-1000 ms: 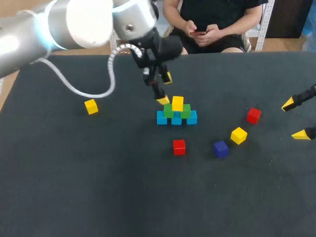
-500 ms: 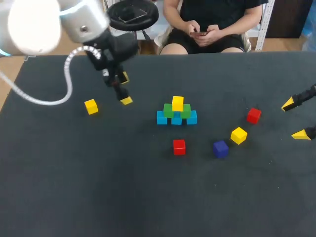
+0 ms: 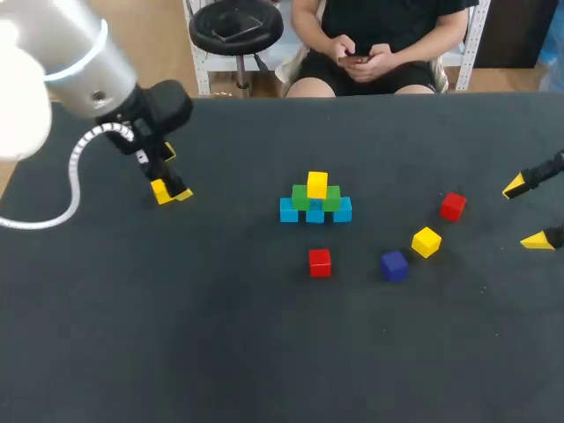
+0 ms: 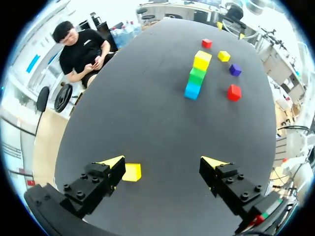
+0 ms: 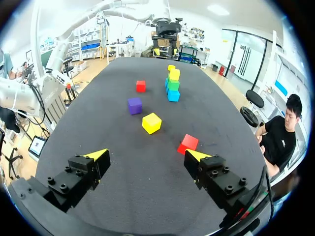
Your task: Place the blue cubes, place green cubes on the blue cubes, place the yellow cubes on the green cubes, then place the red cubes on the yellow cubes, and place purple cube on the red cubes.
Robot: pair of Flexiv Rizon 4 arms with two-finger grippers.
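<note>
Your left fingers (image 3: 182,194) stand wide apart, low over the worktop (image 3: 220,352) near its left side. The far-left yellow cube (image 3: 160,191) lies on the worktop below them. In the left wrist view it shows beside the tip of one finger, and the other finger is well clear of it, so nothing is clamped.

At the middle of the worktop the three blue cubes (image 3: 289,210) sit in a row with small gaps. The two green cubes (image 3: 300,197) rest on top of them, and the stacked yellow cube (image 3: 317,184) sits on the green pair.

Nearer to you, the front red cube (image 3: 319,262) lies alone. To its right are the purple cube (image 3: 394,265) and, just beside that, the right yellow cube (image 3: 426,241). The right red cube (image 3: 453,206) lies a little farther back.

Your right fingers (image 3: 538,240) are also wide apart and hold nothing. They hang at the right edge, with the right red cube nearest ahead of them.
</note>
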